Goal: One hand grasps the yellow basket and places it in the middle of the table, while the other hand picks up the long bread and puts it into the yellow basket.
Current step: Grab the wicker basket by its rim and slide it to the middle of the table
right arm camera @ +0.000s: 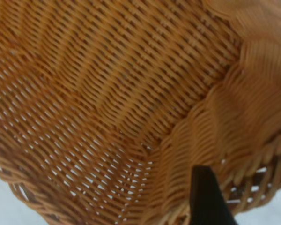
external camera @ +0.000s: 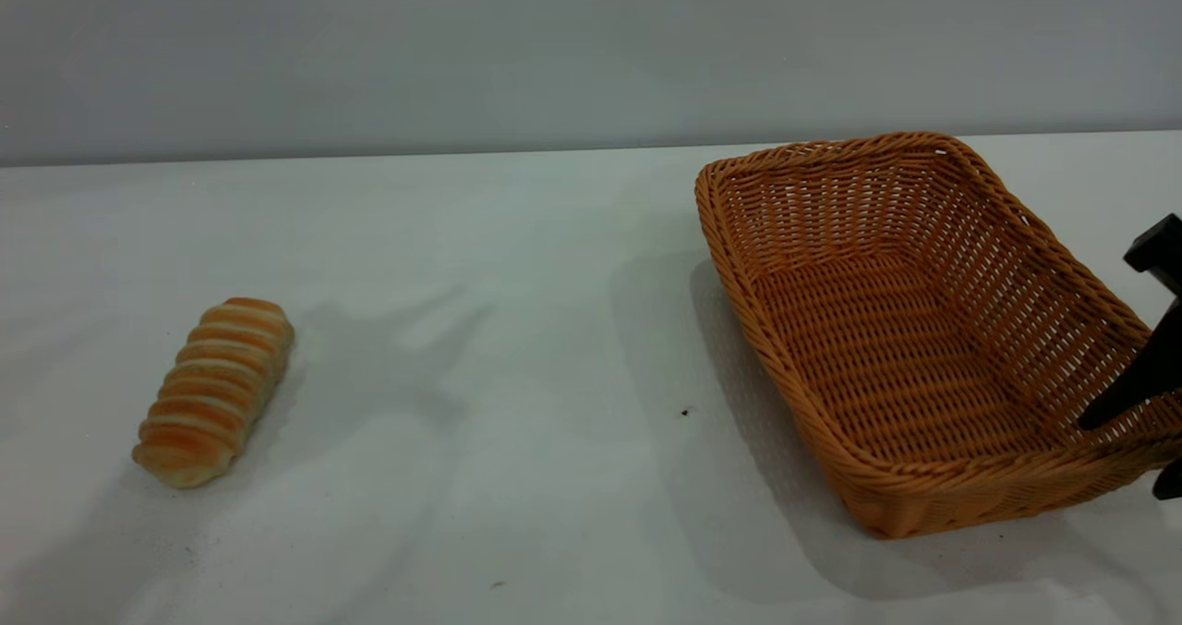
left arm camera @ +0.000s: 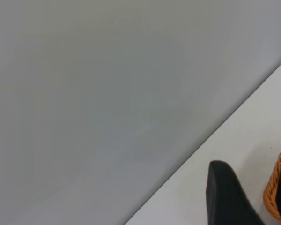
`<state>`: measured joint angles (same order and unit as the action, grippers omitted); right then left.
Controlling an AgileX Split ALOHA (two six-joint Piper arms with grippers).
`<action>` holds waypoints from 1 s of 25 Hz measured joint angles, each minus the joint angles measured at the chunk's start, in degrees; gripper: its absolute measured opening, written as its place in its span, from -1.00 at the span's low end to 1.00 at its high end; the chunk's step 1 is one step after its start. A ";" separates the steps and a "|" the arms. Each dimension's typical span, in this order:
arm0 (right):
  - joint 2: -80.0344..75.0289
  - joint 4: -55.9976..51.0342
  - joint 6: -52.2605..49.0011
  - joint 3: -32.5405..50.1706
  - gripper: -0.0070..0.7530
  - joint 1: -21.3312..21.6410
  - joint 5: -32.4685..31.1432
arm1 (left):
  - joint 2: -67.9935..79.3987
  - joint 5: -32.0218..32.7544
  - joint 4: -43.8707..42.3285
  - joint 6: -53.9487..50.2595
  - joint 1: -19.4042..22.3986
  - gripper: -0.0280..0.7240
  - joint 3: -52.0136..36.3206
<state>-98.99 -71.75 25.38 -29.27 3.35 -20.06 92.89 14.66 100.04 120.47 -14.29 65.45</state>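
We judged the task barely begun: the right end effector (external camera: 1138, 440) straddled the near right corner of the yellow basket (external camera: 910, 330), one finger inside the wall and one outside, still open around the rim, yet the basket sat at the right side of the surface (external camera: 517, 330), not in its middle. The long bread (external camera: 214, 390) lay untouched on the surface, well apart from that end effector across the bare middle, with moving the basket and loading the bread both left. Of the left end effector (left arm camera: 250, 197) we saw only dark finger parts, but it was partly open, and we found no brand, label or writing anywhere.
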 joint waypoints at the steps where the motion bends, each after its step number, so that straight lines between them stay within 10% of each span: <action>1: -0.60 -1.79 1.71 0.00 0.24 0.00 0.08 | 0.11 -0.14 0.04 0.00 0.00 -0.06 0.08; 18: -14.05 -30.98 29.63 -1.24 0.12 0.00 -1.80 | 2.34 -0.52 0.23 0.00 0.00 -0.06 0.67; 25: -14.36 -31.74 29.46 -1.76 -0.43 0.00 -2.04 | 2.34 -0.57 0.23 0.00 0.00 -0.06 0.71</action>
<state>-113.35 -103.49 54.84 -31.04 3.35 -22.10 95.23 14.09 100.27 120.47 -14.29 66.16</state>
